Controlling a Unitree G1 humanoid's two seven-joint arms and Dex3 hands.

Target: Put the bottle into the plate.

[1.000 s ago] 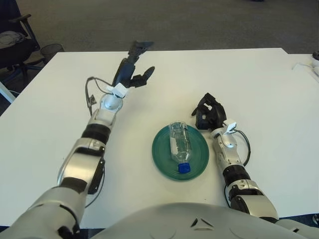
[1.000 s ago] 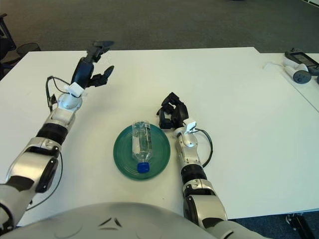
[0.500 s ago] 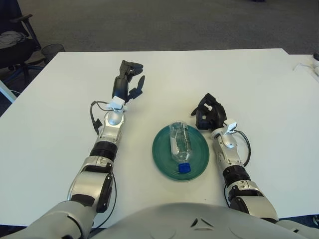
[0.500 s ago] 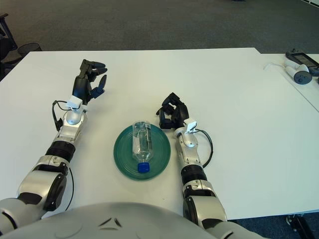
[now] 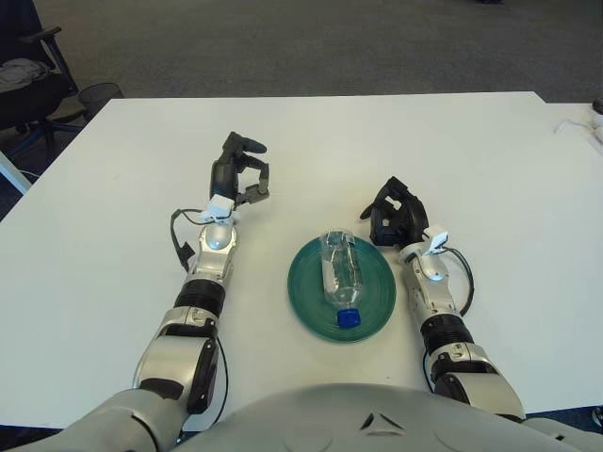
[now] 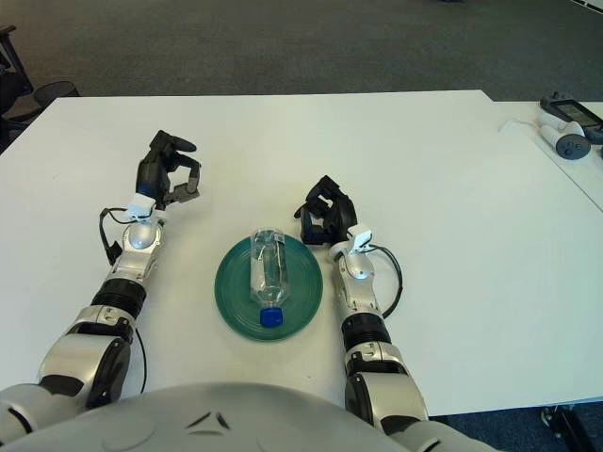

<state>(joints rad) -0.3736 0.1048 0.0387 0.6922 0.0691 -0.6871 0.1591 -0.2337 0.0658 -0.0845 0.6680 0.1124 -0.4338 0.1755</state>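
Left eye view: a clear plastic bottle with a blue cap (image 5: pixel 340 274) is lying on its side inside a round green plate (image 5: pixel 308 299) on the white table (image 5: pixel 490 151), cap nearest the robot. Just right of the plate, the right hand (image 5: pixel 395 213) is showing curled, empty fingers. Farther left, the left hand (image 5: pixel 237 173) is curling its fingers, holding nothing.

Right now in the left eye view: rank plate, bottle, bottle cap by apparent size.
1. Green plate, largest.
2. Clear bottle, lying on its side within the plate.
3. Blue bottle cap, smallest, pointing toward the robot.
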